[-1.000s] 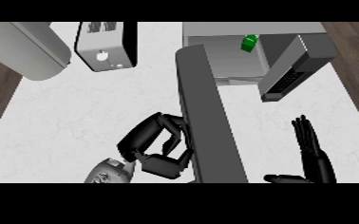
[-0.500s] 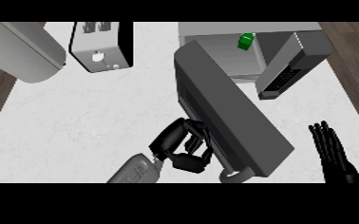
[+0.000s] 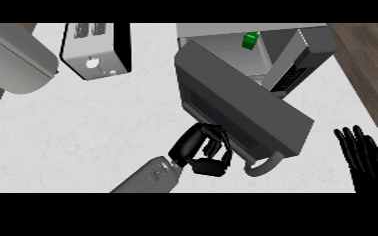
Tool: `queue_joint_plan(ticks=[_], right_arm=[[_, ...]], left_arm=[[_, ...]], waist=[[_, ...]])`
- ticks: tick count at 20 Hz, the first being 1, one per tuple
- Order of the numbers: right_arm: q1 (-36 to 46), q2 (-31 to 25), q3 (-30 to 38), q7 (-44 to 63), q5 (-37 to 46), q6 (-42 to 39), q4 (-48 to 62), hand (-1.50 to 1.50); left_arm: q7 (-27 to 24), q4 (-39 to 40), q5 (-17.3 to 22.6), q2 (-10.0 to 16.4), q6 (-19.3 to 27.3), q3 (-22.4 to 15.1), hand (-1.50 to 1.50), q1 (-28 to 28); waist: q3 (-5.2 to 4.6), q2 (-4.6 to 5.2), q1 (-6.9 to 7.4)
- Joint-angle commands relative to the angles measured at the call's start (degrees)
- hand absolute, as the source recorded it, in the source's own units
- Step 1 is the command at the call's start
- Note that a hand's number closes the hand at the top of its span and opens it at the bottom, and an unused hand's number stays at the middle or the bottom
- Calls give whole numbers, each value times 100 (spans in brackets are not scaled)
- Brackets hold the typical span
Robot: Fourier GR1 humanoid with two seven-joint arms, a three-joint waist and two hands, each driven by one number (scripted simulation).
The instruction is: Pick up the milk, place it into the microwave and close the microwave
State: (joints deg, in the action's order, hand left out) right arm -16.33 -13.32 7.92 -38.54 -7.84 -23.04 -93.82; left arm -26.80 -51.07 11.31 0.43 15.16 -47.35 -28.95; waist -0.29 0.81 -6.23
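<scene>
I see the milk (image 3: 251, 40) inside the microwave (image 3: 314, 55); my curled, empty left hand (image 3: 203, 150) meets its half-open door (image 3: 244, 107), my right hand (image 3: 359, 152) rests open beside it, and only closing is left.

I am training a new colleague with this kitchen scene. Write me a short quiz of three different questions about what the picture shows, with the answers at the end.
1. True or false: the milk stands inside the microwave.
2. Multiple choice: the microwave door, with the left hand at its outer face near the handle, is A) fully shut, B) partly open, C) taken off.
3. Fill the gap: the right hand rests open at the view's ___ edge.

Key: 1 true; 2 B; 3 right.
</scene>
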Motion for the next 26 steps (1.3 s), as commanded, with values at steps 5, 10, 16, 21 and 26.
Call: queue_joint_plan(ticks=[5,10,16,21,26], right_arm=[[-67,-199,-153,566,-419,-378,-786,-150],[-15,-506,-20,753,-605,-581,-1002,-150],[185,-692,58,943,-631,-582,-1167,-150],[332,-822,236,1029,-865,-620,-1252,-150],[868,-1313,819,991,-272,-187,-1560,-150]], left_arm=[[-132,5,1138,-41,579,-508,150,-619],[-323,-173,1708,-41,1100,-635,150,-703],[-393,-155,2314,-42,1980,-311,150,-1044],[-299,-11,2751,-42,2327,-294,-150,-1424],[-38,315,3113,-43,2536,-192,-150,-1730]], waist=[[-13,72,-311],[-14,89,-463],[-16,144,-606],[-4,183,-811],[-19,222,-985]])
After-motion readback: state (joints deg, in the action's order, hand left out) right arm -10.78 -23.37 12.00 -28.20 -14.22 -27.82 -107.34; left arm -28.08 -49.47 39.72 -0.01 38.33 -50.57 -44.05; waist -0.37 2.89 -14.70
